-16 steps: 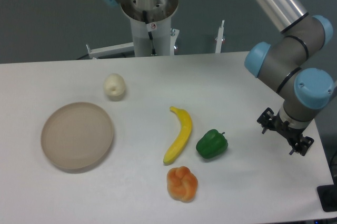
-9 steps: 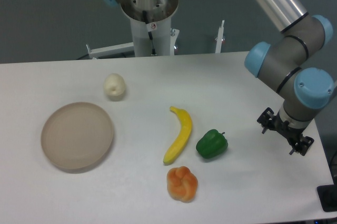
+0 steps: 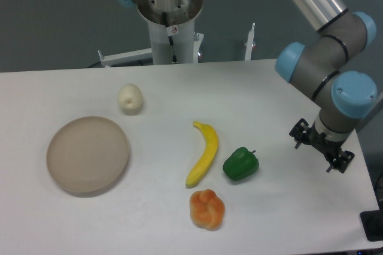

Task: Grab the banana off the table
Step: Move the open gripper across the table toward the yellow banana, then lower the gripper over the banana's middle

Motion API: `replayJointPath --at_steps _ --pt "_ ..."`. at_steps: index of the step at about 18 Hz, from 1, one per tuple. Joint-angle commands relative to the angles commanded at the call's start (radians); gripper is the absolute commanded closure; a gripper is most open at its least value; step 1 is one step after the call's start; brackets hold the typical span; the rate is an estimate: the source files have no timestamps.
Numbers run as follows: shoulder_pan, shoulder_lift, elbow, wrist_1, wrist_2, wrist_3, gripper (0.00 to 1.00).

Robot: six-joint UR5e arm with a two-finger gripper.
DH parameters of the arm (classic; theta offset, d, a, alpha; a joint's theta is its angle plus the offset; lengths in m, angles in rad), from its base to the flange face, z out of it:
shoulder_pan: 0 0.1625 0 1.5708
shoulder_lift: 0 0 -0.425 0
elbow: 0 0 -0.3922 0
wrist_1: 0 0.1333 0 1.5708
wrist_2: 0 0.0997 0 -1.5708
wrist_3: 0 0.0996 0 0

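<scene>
The banana is slim, curved and bright yellow. It lies on the white table near the middle, its tip pointing away from me. My gripper hangs under the arm's wrist at the right edge of the table, well to the right of the banana and beyond the green pepper. Its black fingers stick out to either side of the wrist, apart, with nothing between them.
A lumpy orange-yellow pepper lies just in front of the banana's near end. A round beige plate sits at the left. A pale whitish fruit lies behind the plate. The robot's base column stands at the table's back.
The arm's wrist and gripper have shifted slightly left and up. Nothing on the table has moved.
</scene>
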Motion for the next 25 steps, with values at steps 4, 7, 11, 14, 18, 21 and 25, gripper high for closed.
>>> replayJointPath --at_steps 4,7,11,14,18,21,25 --pt "-0.060 0.032 -0.038 0.002 0.002 -0.092 0.00" --pt "-0.133 0.060 -0.068 0.003 0.003 -0.218 0.00" --pt "-0.219 0.061 -0.069 0.006 0.003 -0.315 0.00" --pt "-0.258 0.060 -0.112 0.063 0.003 -0.364 0.00" --pt "-0.282 0.068 -0.231 0.195 0.003 -0.368 0.00" --pt "-0.285 0.060 -0.261 0.221 0.003 -0.394 0.00" --pt "-0.292 0.046 -0.275 0.221 0.003 -0.434 0.00"
